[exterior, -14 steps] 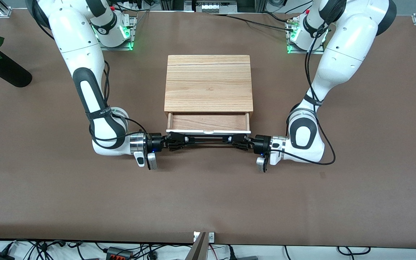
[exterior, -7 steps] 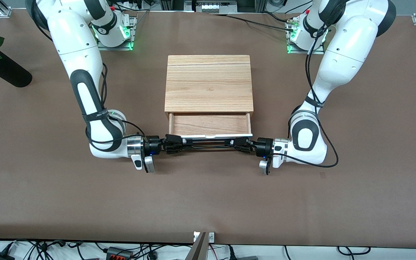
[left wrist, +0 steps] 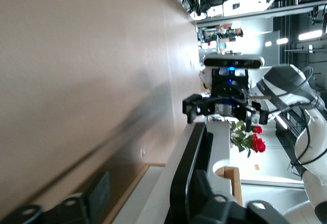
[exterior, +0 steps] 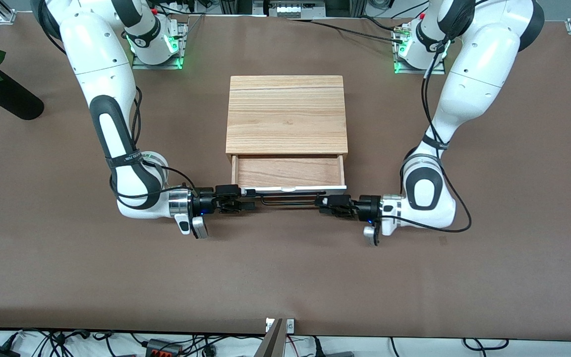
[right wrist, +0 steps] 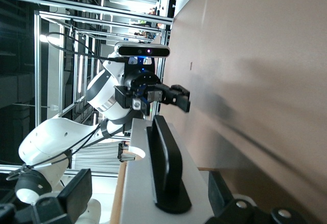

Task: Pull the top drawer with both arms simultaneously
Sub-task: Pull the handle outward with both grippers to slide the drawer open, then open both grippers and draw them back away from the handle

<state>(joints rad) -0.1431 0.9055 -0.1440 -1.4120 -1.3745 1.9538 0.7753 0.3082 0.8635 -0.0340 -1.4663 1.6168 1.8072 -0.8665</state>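
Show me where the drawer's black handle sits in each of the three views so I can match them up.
Front view: the handle runs along the white drawer front, between the right gripper and left gripper.
Left wrist view: the handle is the dark bar leading toward the right gripper.
Right wrist view: the handle is the black bar close up, pointing toward the left gripper.
Shared landmark: the white drawer front.

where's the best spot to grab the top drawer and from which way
Grip the thin black bar handle on the top drawer, near its two ends, each gripper coming in sideways from its own arm's end of the table. The bar stands off the white front, leaving room for fingers.
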